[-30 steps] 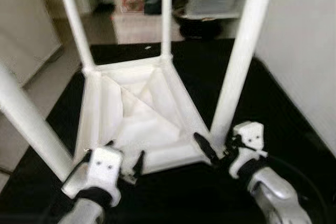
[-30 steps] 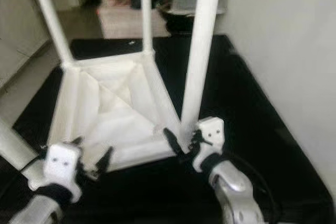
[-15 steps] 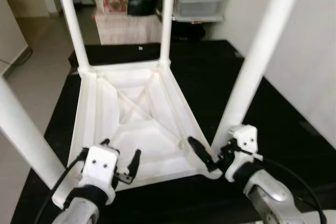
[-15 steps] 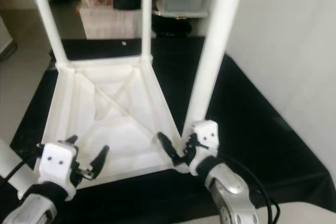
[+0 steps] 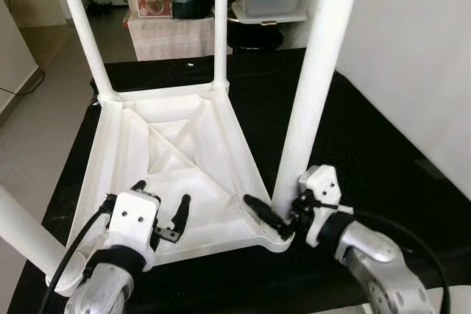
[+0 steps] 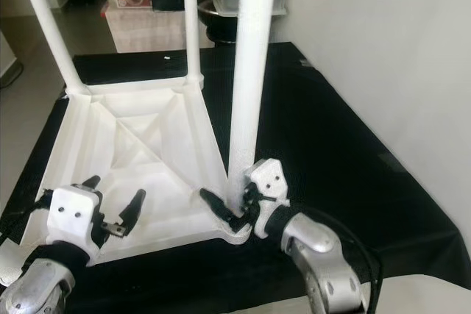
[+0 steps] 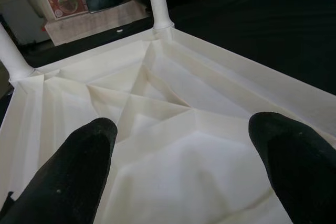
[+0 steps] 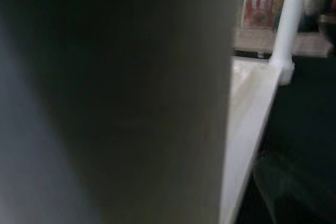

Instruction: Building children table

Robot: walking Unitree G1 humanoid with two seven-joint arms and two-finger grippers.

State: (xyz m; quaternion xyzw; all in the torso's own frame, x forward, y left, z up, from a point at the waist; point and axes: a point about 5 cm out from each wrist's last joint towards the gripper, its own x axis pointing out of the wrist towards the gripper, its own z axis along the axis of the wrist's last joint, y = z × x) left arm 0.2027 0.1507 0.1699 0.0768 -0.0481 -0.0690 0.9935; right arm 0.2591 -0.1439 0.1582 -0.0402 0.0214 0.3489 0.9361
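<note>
The near-right leg [image 5: 313,93] is being brought upright by the right gripper [image 5: 283,220], fingers clenched on its base; the left gripper [image 5: 163,215] is being held released over the upturned table [image 5: 147,145].

My unit: silver arms, white wrist housings (two dark screws each), black cables, black-fingered left end effector [image 5: 158,211] and right end effector [image 5: 268,220].

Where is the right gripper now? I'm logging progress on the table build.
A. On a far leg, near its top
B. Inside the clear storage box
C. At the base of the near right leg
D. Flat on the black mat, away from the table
C: the right gripper sits at the foot of the near right leg, where it meets the upturned white table top.
</note>
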